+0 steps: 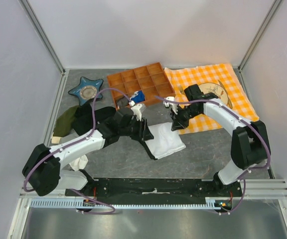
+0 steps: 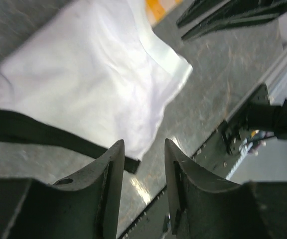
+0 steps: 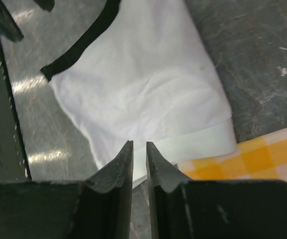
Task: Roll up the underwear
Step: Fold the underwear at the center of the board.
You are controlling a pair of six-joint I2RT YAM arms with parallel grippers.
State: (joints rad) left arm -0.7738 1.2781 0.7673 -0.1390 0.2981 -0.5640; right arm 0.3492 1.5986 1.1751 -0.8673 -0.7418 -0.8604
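Observation:
The underwear (image 1: 166,141) lies flat on the grey table in the middle, white, with a black trim (image 1: 149,148) along its left edge. My left gripper (image 1: 144,131) hovers at its left side; in the left wrist view the underwear (image 2: 93,74) and its black trim (image 2: 39,130) lie just beyond my left gripper (image 2: 143,145), which is open with the underwear's corner, the end of the trim and some table showing between its fingers. My right gripper (image 1: 176,125) is at the far right corner. In the right wrist view my right gripper (image 3: 138,145) stands slightly open over the white hem of the underwear (image 3: 143,89), pinching nothing.
An orange checked cloth (image 1: 208,84) with a round wooden piece (image 1: 215,92) lies at the back right, touching the underwear's corner. An orange compartment tray (image 1: 141,82), a blue star-shaped dish (image 1: 86,90), a black clothing heap (image 1: 91,117) and an olive-green cloth (image 1: 64,122) sit behind and to the left.

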